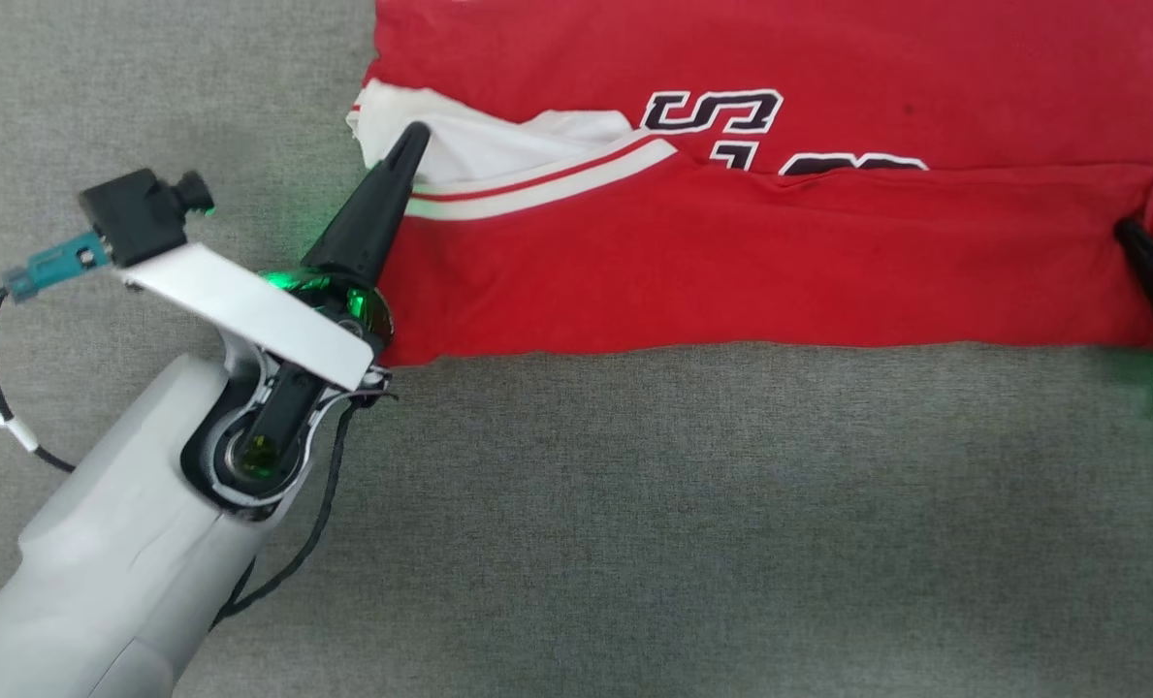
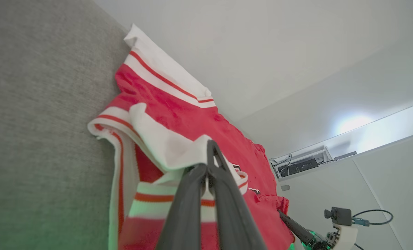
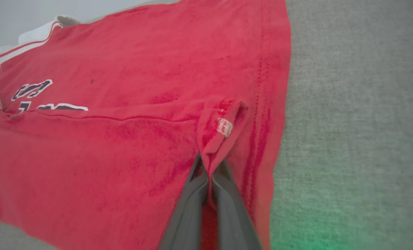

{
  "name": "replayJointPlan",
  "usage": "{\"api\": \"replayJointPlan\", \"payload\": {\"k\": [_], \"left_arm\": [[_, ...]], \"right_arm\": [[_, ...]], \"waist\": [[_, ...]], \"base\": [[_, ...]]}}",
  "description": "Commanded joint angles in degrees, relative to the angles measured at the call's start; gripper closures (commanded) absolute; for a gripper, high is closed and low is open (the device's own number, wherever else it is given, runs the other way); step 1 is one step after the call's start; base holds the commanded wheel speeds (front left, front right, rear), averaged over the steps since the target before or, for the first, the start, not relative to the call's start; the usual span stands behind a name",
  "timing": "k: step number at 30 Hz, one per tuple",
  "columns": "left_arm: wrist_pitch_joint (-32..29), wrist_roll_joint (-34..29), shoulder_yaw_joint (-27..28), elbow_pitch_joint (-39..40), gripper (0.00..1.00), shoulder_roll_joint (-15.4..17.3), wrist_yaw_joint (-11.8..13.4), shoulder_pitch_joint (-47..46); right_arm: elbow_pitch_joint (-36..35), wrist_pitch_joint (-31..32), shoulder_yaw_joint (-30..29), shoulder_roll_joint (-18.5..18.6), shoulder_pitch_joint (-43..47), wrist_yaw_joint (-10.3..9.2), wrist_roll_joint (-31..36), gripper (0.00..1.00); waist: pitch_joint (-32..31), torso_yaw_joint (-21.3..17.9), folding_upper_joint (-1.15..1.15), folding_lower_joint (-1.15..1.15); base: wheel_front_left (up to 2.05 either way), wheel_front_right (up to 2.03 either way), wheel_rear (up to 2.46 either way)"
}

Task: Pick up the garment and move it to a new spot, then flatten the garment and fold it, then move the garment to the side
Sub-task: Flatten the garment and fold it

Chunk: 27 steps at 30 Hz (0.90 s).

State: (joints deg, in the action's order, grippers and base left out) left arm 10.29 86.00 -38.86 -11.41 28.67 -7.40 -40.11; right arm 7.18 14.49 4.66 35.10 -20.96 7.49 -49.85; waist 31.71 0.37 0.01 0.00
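The garment lies spread across a grey fabric surface, taking up the upper part of the head view. Its long side runs left to right. Its near red layer is laid over the far one, and that layer's upper edge cuts across the black-and-white lettering. At its left end a white panel with white-and-red striped trim is rumpled and partly lifted. The left gripper comes in from the lower left at that end. Its two dark fingers are pressed together on the white panel just above the striped band, so it is pinching the garment's cloth. In the left wrist view the white fabric bunches over the fingertips. At the opposite end the right gripper reaches in from the right edge. Its fingers are closed on a small raised fold of red fabric beside the stitched hem. In the right wrist view a small white tag sits on that pinched fold just beyond the fingertips. The two grippers are well apart, one at each end, with the red cloth lying flat between them.
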Motion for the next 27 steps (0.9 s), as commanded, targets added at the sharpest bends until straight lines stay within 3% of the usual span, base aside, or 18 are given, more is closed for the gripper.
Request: {"api": "replayJointPlan", "payload": {"k": [1,7,8,9,10,11,12,16,20,24,27], "left_arm": [[0.1,-0.63,-1.04,-2.1,1.0,-0.42,-0.12,-0.07],[0.96,-4.26,-4.53,-8.94,1.0,-0.57,0.03,-1.89],[1.13,-4.96,-4.99,-9.77,0.87,-0.36,0.05,-2.11],[1.33,-5.93,-5.57,-10.84,0.58,0.11,0.07,-2.34],[1.46,-7.34,-6.39,-11.78,0.38,0.74,0.12,-2.69],[1.69,-7.7,-6.94,-12.47,0.07,1.19,0.19,-2.86],[1.78,-8.6,-7.64,-12.95,0.0,1.7,0.21,-3.16],[1.7,-12.08,-10.49,-12.31,0.0,3.32,0.05,-4.87],[-1.34,-14.68,-12.29,-9.9,0.0,7.5,0.14,-7.5],[-10.96,-16.47,-15.51,-5.24,0.0,11.86,2.76,-9.55],[-21.4,-15.32,-18.24,-0.46,0.0,14.75,5.35,-11.05]], "right_arm": [[0.72,-0.21,0.83,-0.37,-0.39,-0.01,0.51,1.0],[2.61,-1.5,3.26,-0.62,-1.72,-0.01,0.75,1.0],[2.71,-1.85,3.55,-0.55,-1.89,-0.01,0.69,1.0],[2.78,-2.25,3.9,-0.51,-2.06,-0.01,0.65,0.96],[2.9,-2.67,4.26,-0.4,-2.08,-0.01,0.87,0.66],[3.02,-3.2,4.51,-0.27,-2.11,-0.01,1.16,0.36],[3.2,-3.68,4.62,-0.17,-2.07,-0.01,1.38,0.0],[3.44,-5.3,5.05,0.01,-1.24,0.0,1.62,0.0],[3.33,-6.31,4.74,0.32,0.35,0.0,1.67,0.0],[3.11,-6.77,3.62,0.35,2.0,0.0,1.62,0.0],[2.7,-6.77,3.06,0.12,2.68,0.0,1.85,0.0]], "waist": [[0.9,0.1,-0.01,0.0],[1.11,-0.12,-0.01,0.0],[0.89,-0.18,-0.01,0.0],[0.61,-0.22,-0.01,0.0],[0.22,-0.27,-0.01,0.0],[-0.23,-0.3,-0.01,0.0],[-0.78,-0.31,-0.01,0.0],[-3.58,-0.02,-0.01,0.0],[-6.71,0.5,-0.01,0.0],[-8.97,0.91,-0.01,0.0],[-9.63,0.91,-0.01,0.0]], "base": [[0.0,0.0,0.0],[0.0,0.0,0.0],[0.0,0.0,0.0],[0.0,0.0,0.0],[0.0,0.0,0.0],[0.0,0.0,0.0],[0.0,0.0,0.0],[0.0,0.0,0.0],[0.0,0.0,0.0],[0.0,0.0,0.0],[0.0,0.0,0.0]]}}
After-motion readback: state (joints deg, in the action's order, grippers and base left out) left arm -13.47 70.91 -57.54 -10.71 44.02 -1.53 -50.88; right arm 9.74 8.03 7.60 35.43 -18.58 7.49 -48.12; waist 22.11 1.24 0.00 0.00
